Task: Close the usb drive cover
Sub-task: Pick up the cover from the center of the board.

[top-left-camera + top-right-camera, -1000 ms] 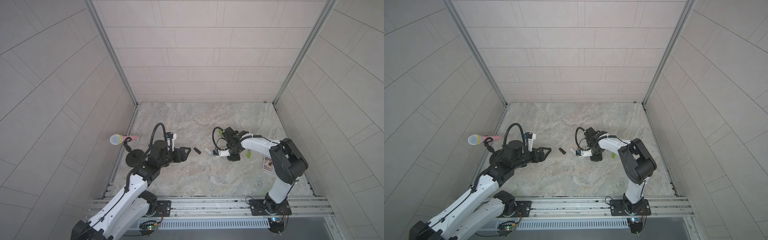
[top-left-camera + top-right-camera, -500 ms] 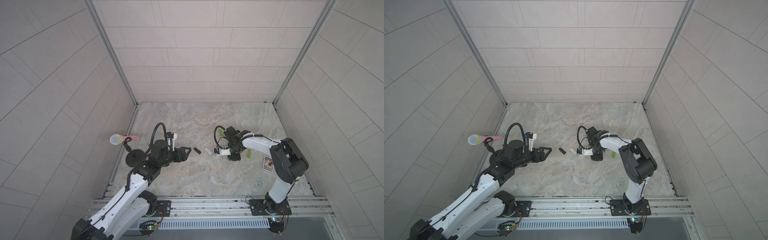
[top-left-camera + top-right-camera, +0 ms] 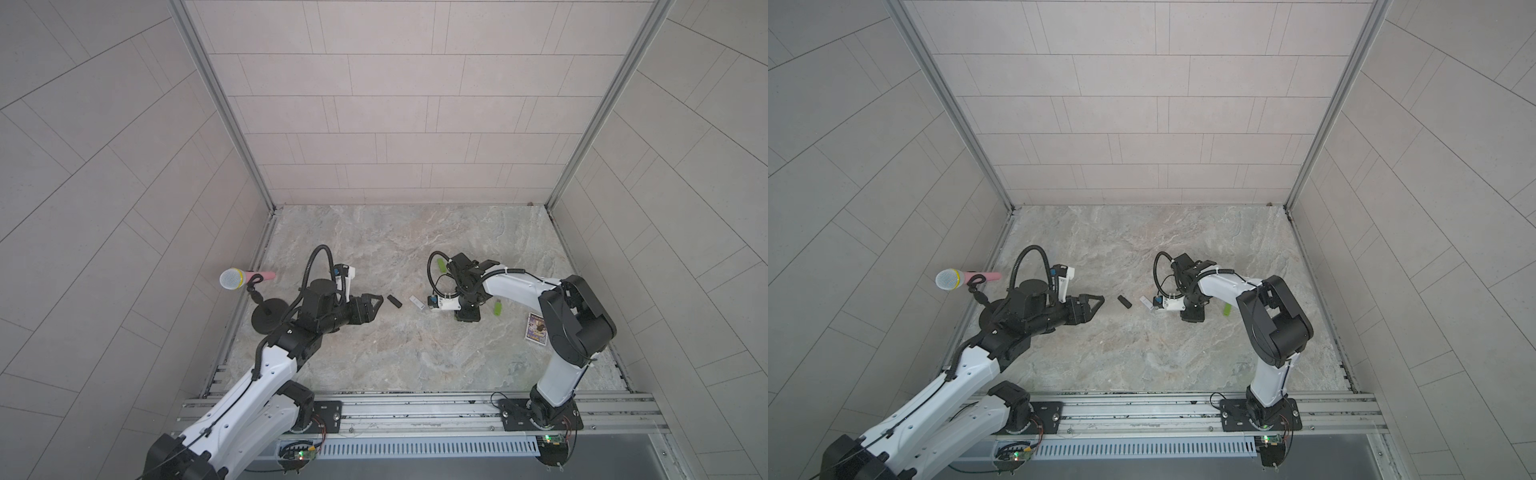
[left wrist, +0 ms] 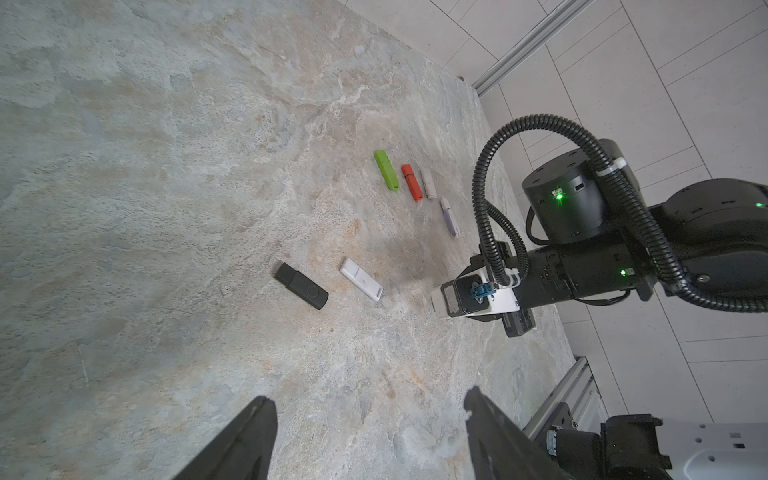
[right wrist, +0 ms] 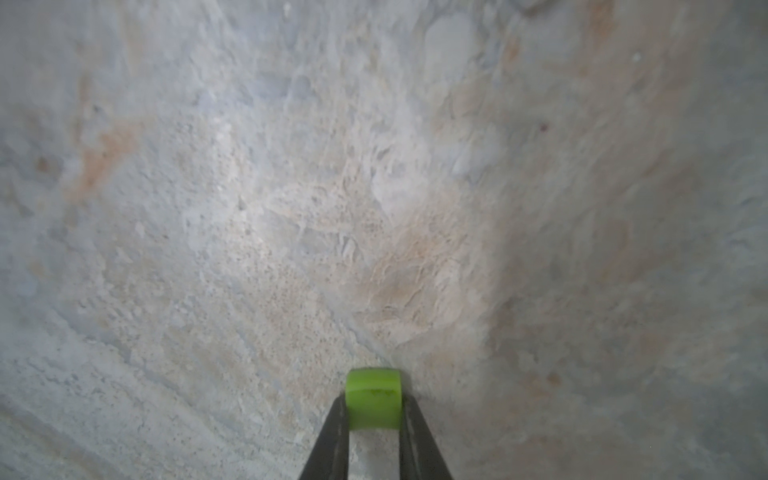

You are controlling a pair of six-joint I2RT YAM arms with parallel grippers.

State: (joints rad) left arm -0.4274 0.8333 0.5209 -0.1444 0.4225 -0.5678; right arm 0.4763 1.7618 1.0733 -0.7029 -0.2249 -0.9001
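Your right gripper [image 5: 374, 402] pinches a green cap [image 5: 374, 388], left gripper [image 4: 370, 413] gapes, black drive [image 4: 302, 286] and white drive [image 4: 360, 279] lie between them on marble [image 3: 415, 353].

Black drive [image 4: 302, 286] before left end effector [image 4: 368, 399]

This is a robotics test cell in a lab, not a home or a shop. Pale tiled panels [image 3: 395, 104] wall in a stone-patterned surface [image 3: 395, 357] on three sides, and they meet at bare aluminium corner posts [image 3: 220, 104]. An aluminium rail [image 3: 415, 409] runs along the surface's near edge. The left arm's base [image 3: 328, 411] and the right arm's base [image 3: 540, 415] are bolted to that rail, and below it hang exposed circuit boards with green lights [image 3: 301, 456]. A microphone on a stand [image 3: 232, 279] sits at the left edge, with cables left in plain sight.
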